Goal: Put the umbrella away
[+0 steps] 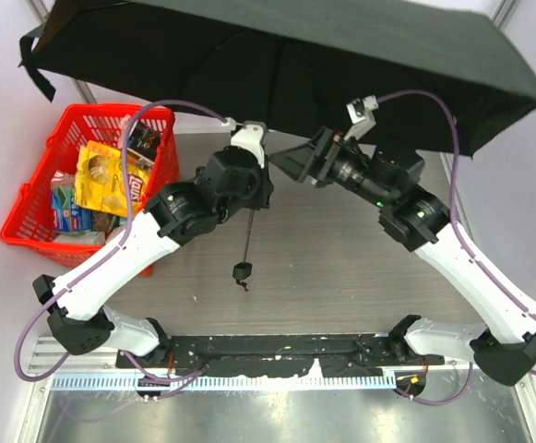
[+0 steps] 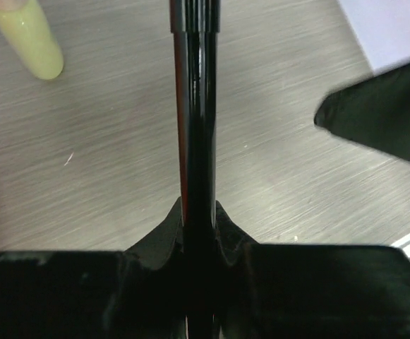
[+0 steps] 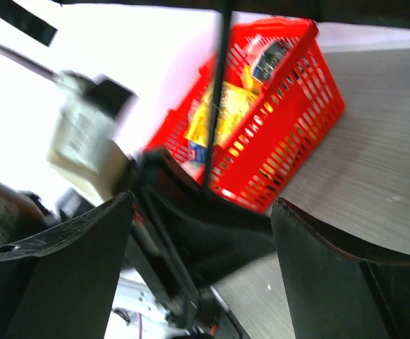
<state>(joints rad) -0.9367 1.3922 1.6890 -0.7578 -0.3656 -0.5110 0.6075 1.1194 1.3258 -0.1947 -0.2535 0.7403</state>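
The umbrella is open, and its black canopy spans the far side of the top view. Its thin shaft runs down to the small handle, which hangs over the table. My left gripper is shut on the shaft just under the canopy. In the left wrist view the jaws pinch the black shaft. My right gripper is open and empty, close to the right of the shaft. In the right wrist view its fingers stand wide apart, facing the shaft and my left arm.
A red basket with snack packets stands at the left of the table and also shows in the right wrist view. A yellow-green object lies on the wooden tabletop. A white wall is on the left.
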